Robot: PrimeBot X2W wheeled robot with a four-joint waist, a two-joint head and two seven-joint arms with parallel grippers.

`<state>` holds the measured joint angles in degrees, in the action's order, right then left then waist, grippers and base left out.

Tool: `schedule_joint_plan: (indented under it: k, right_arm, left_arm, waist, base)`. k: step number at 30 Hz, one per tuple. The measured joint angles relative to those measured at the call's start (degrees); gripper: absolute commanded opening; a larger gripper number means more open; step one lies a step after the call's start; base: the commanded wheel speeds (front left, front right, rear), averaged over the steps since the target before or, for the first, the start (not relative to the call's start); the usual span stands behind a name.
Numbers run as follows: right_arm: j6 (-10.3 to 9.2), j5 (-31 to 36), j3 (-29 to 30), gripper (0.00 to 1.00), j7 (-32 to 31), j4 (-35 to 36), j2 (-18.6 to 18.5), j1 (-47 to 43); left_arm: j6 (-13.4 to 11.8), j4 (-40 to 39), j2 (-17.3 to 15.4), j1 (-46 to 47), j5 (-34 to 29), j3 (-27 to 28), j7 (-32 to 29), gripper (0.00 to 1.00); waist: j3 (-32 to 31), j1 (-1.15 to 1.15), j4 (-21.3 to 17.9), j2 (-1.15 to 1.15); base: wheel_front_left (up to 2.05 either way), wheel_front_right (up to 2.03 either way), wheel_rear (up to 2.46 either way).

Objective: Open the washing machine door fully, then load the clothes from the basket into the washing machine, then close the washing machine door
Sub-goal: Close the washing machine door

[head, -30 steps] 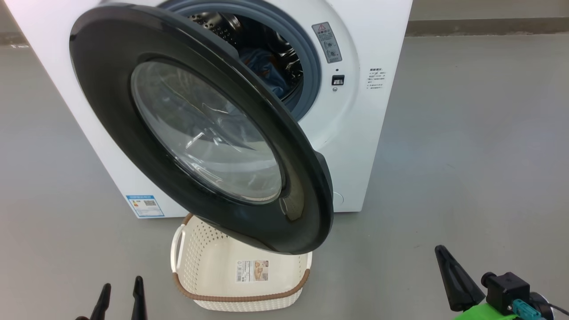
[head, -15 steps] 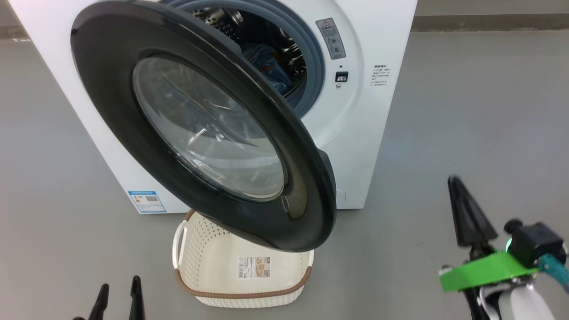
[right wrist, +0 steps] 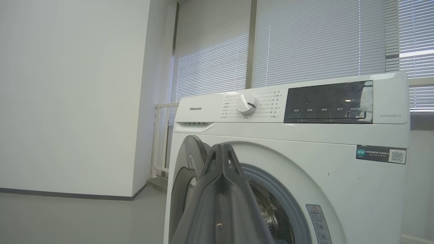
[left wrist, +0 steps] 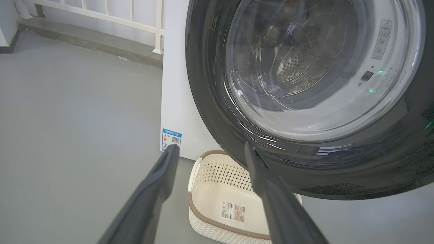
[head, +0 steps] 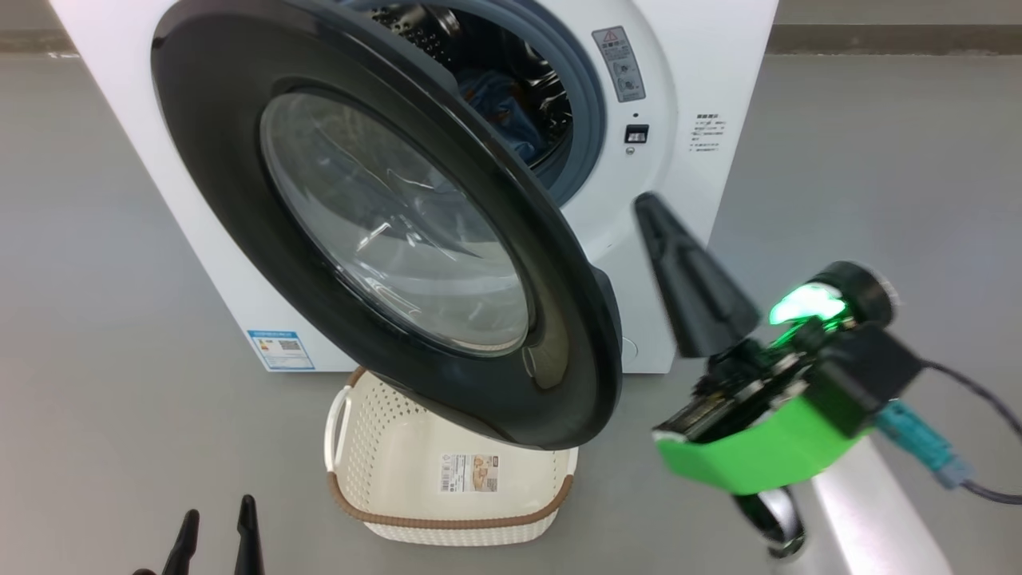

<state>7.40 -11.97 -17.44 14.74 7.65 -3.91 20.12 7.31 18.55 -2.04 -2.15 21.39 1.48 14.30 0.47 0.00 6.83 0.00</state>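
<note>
In the head view the washing machine door (head: 383,239) hides the left of the drum (head: 415,24) and the far end of the basket (head: 451,523). The clothes (head: 499,112) inside are a dim blue patch, their print too small to tell. The washing machine (head: 703,80) is cut off by the top edge, the left gripper (head: 219,511) by the bottom edge. The right gripper (head: 648,209) is smeared by blur. The blue label sticker (head: 279,350) is unreadable. In the right wrist view, 2 closed fingers (right wrist: 220,189) cover part of the door and drum.

Basket (head: 375,435) under door (head: 239,200); clothes (head: 511,132) inside washing machine (head: 703,64)
</note>
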Motion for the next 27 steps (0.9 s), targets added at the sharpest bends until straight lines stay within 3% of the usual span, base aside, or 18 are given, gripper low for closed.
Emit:
schedule_joint_plan:
  k: [5,16,27]
  right_arm:
    - [0.01,-1.4,-4.4,0.00,0.0,-4.2,0.1,-0.2]
    - [0.00,-2.8,-5.8,0.00,0.0,-16.0,0.1,-4.0]
    - [0.00,-2.9,-4.8,0.00,0.0,-20.7,0.2,-3.9]
  left_arm:
    - [0.0,0.0,0.0,0.0,0.2,0.0,0.0,1.00]
    - [0.0,0.0,0.0,0.1,0.2,-0.2,0.0,1.00]
    - [0.0,-0.1,0.0,0.5,0.3,-0.5,0.0,1.00]
  waist:
    - [-0.1,0.00,1.2,0.00]
    - [0.3,0.00,2.5,0.00]
    - [1.6,0.00,2.9,0.00]
  base:
    - [0.00,0.00,0.00]
    - [0.00,0.00,0.00]
    - [0.00,0.00,0.00]
